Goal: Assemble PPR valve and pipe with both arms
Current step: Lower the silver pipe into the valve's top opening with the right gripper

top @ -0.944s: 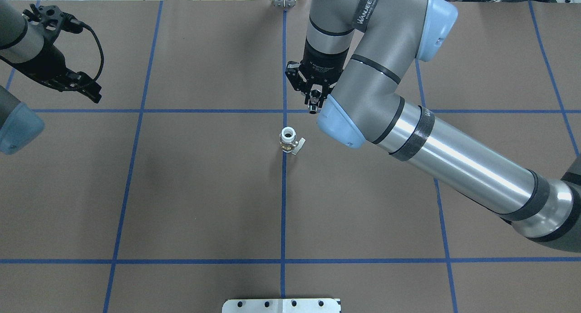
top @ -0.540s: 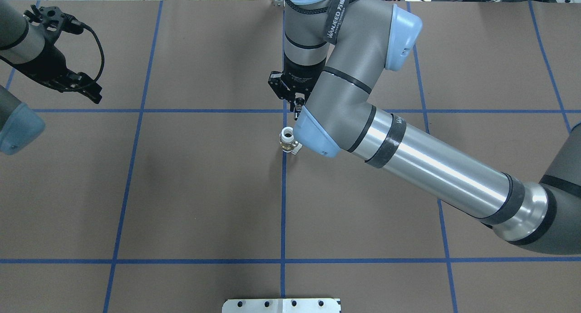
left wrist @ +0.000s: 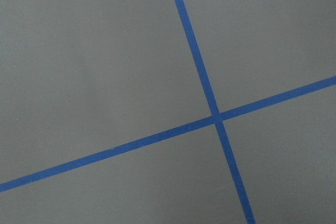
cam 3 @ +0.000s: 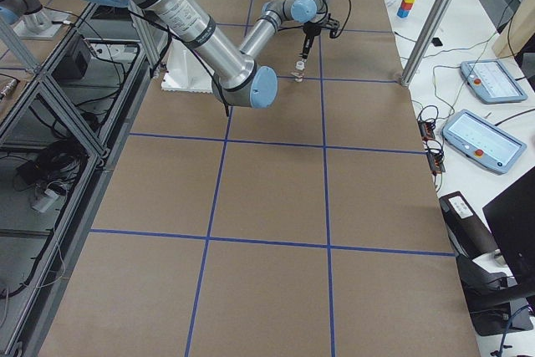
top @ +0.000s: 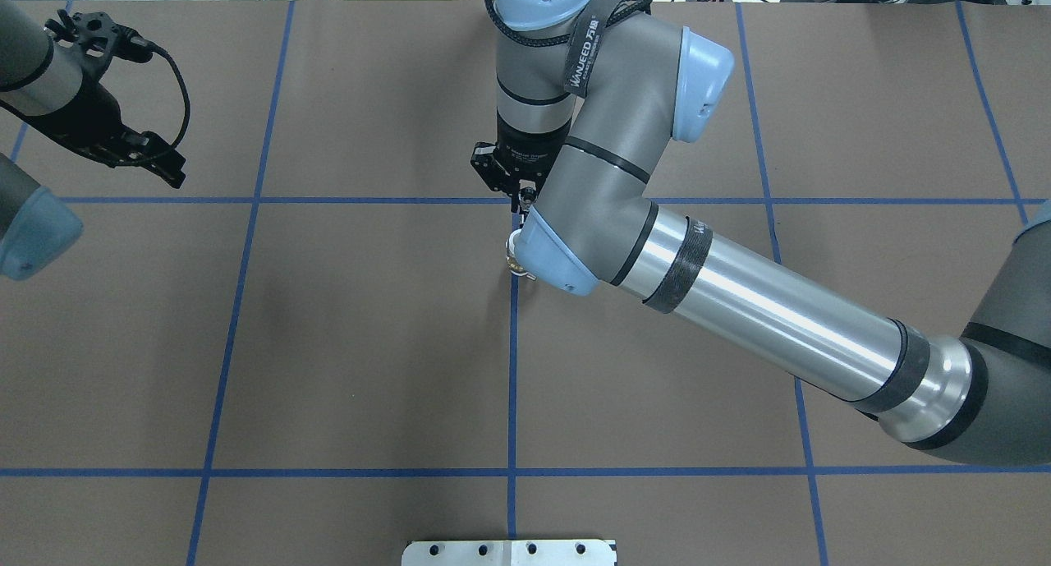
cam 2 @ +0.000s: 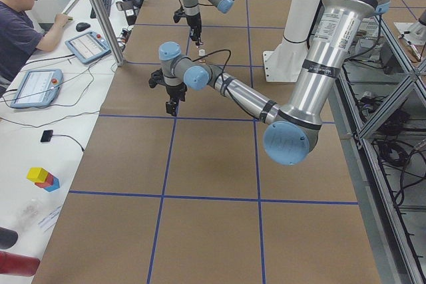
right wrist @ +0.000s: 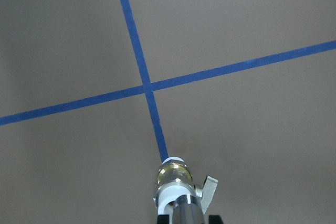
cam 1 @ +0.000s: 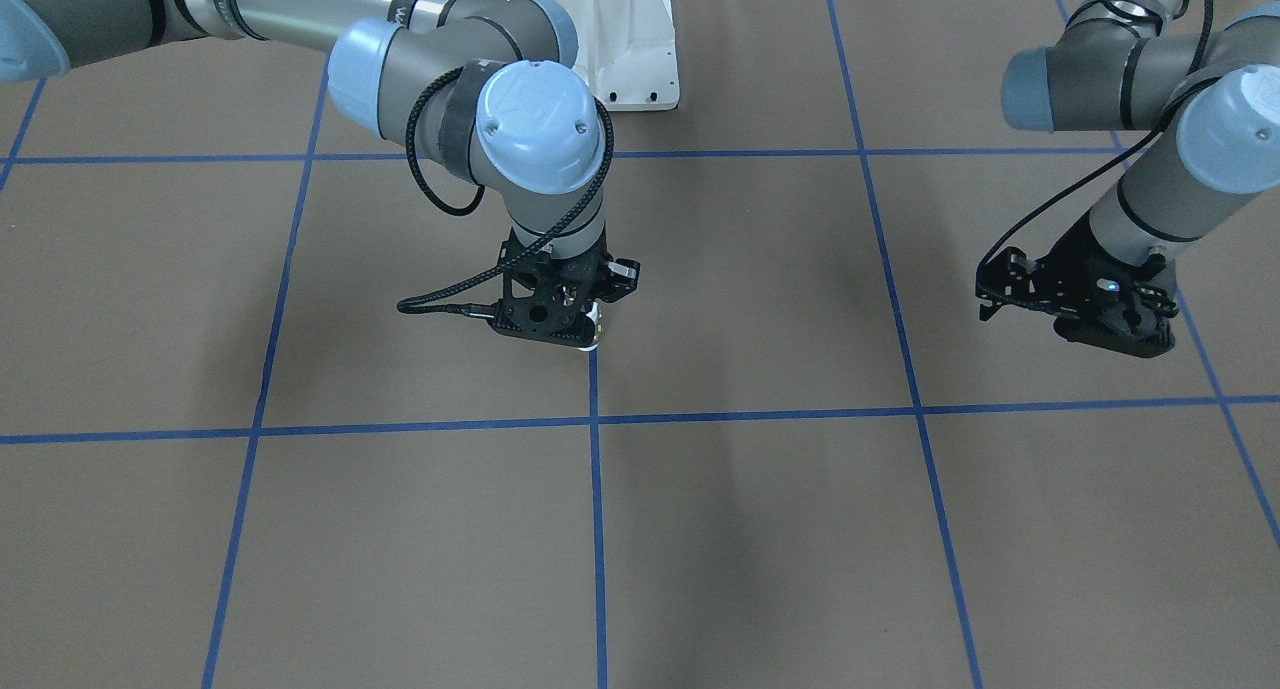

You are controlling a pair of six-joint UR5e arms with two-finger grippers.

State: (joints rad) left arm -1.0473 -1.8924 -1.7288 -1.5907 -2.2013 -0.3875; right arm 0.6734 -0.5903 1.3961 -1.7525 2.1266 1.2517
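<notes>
— Arms first. Colour, finish?
— My right arm [top: 772, 303]: matt grey tubes, with one polished silver forearm section that has a black band at each end. Joint caps [cam 1: 538, 124] are light blue and round, with small screw heads near the rim. My left arm [cam 1: 1150, 199] has the same grey and the same blue caps.
— Markings?
— A dark strap [top: 583, 48] on my right wrist, white lettering: WANJEED, then characters I can't read.
— Cables, tooling?
— A black braided cable [cam 1: 450, 308] runs to a black bracket [cam 1: 535, 309] punched with round holes, beside my right gripper [top: 524, 195]. A thinner black lead [top: 185, 98] curves by my left gripper [top: 164, 163]. Both grippers are black.
</notes>
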